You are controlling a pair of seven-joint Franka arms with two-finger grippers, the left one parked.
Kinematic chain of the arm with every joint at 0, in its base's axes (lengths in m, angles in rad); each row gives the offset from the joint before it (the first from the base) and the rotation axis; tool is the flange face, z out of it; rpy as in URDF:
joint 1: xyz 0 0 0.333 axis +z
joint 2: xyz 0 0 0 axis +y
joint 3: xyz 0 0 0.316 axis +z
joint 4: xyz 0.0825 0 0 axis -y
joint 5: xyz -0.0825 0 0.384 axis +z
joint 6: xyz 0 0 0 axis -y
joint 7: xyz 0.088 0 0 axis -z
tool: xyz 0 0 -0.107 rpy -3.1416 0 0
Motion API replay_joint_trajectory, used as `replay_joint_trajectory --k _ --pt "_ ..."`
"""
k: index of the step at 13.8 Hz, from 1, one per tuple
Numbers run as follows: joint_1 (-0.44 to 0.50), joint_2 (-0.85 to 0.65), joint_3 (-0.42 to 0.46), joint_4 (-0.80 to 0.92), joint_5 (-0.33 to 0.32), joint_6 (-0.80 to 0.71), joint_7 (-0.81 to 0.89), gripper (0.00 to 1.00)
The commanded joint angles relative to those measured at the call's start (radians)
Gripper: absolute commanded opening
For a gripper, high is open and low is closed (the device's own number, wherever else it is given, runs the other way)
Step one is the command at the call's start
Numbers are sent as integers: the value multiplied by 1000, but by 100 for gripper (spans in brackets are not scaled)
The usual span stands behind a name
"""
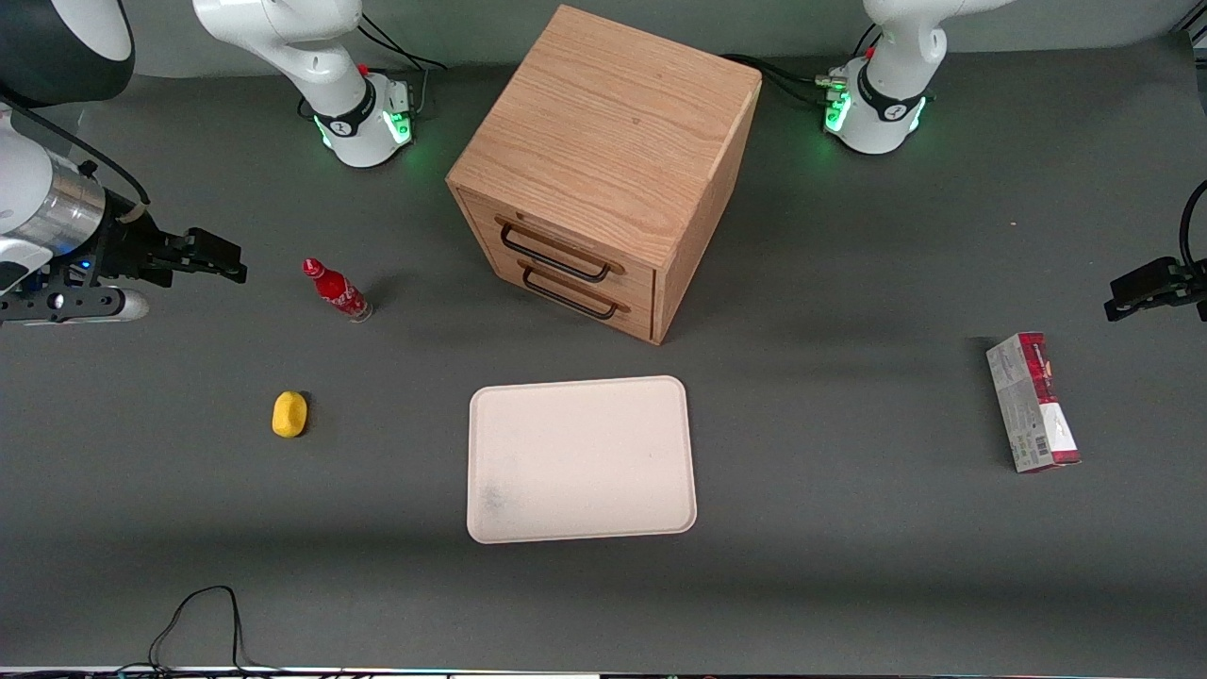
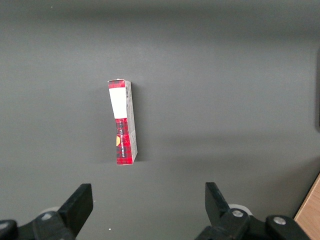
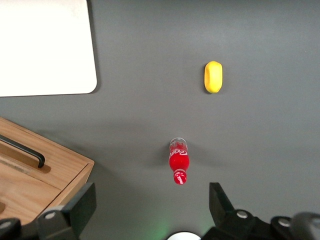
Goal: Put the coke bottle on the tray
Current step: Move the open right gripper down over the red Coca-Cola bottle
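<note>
The coke bottle (image 1: pixel 337 290), small and red with a red cap and white lettering, stands on the dark table in front of the wooden cabinet's drawers, toward the working arm's end. The right wrist view looks down on the same coke bottle (image 3: pixel 179 161). The cream-white tray (image 1: pixel 581 459) lies flat and bare, nearer the front camera than the cabinet; one rounded corner of the tray (image 3: pixel 45 45) shows in the right wrist view. My gripper (image 1: pixel 226 264) hovers above the table, apart from the bottle and farther toward the working arm's end. The gripper (image 3: pixel 151 192) is open with nothing between its fingers.
A wooden two-drawer cabinet (image 1: pixel 603 160) with black handles stands mid-table; its edge (image 3: pixel 35 175) is close to the bottle. A yellow lemon-shaped lump (image 1: pixel 289 414) lies nearer the front camera than the bottle. A red-and-grey carton (image 1: pixel 1033 401) lies toward the parked arm's end.
</note>
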Motion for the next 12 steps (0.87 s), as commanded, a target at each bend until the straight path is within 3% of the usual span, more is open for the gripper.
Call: replay_joint_trajectory --k 1,7,12 --pt "33 -64 -4 -78 2 8 16 100" --pt "48 -236 -6 -286 3 60 20 100" --pt "47 -255 -21 -379 5 157 17 100"
